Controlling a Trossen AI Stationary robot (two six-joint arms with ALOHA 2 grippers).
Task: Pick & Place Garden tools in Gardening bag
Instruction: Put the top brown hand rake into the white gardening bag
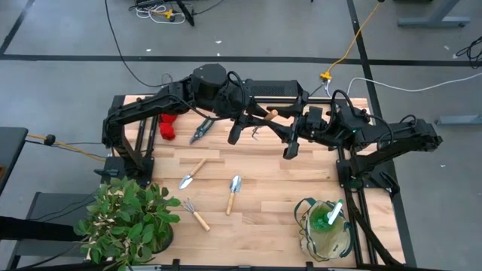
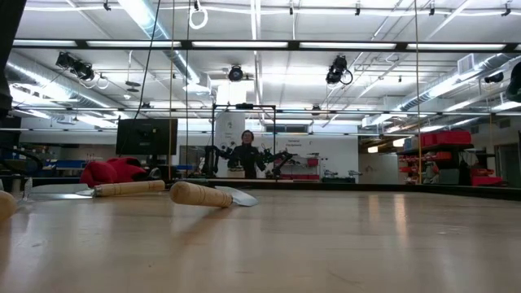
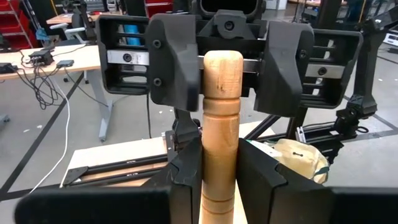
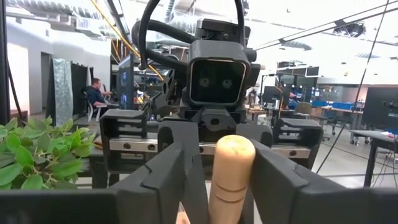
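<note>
High view: both arms meet above the table's (image 1: 248, 162) far edge, well away from the bag (image 1: 325, 228) at the near right corner. I read this as a handover. My left gripper (image 3: 219, 165) is clamped on a rake's wooden handle (image 3: 222, 118); my right gripper (image 4: 231, 180) has its fingers either side of the handle's end, not yet tight. I'd seat the right grip squarely before letting the left go. Trowels (image 1: 234, 192) and shears (image 1: 202, 131) lie left of the bag.
</note>
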